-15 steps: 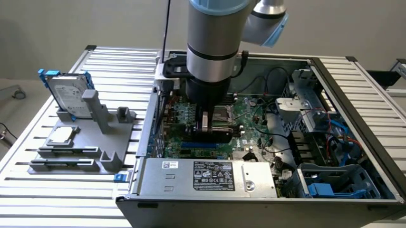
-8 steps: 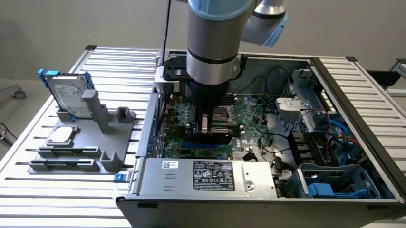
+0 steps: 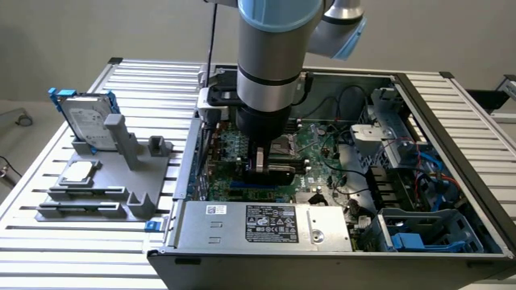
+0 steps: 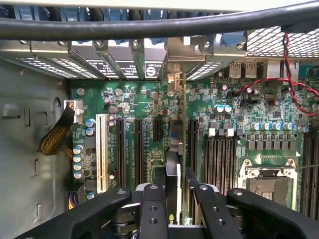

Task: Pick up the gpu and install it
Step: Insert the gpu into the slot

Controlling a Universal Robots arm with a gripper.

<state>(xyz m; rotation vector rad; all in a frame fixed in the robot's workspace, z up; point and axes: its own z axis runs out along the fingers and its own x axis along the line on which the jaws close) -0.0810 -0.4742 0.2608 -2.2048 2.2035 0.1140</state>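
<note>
gpu (image 4: 173, 172) edge-on in tool (image 4: 176, 199), apparently above motherboard (image 4: 239, 114) in case (image 4: 30, 149)

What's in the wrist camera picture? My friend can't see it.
The robot's black hand grips a thin gpu card edge-on, upright over the long black slots of a green circuit board inside a grey metal computer case.
</note>
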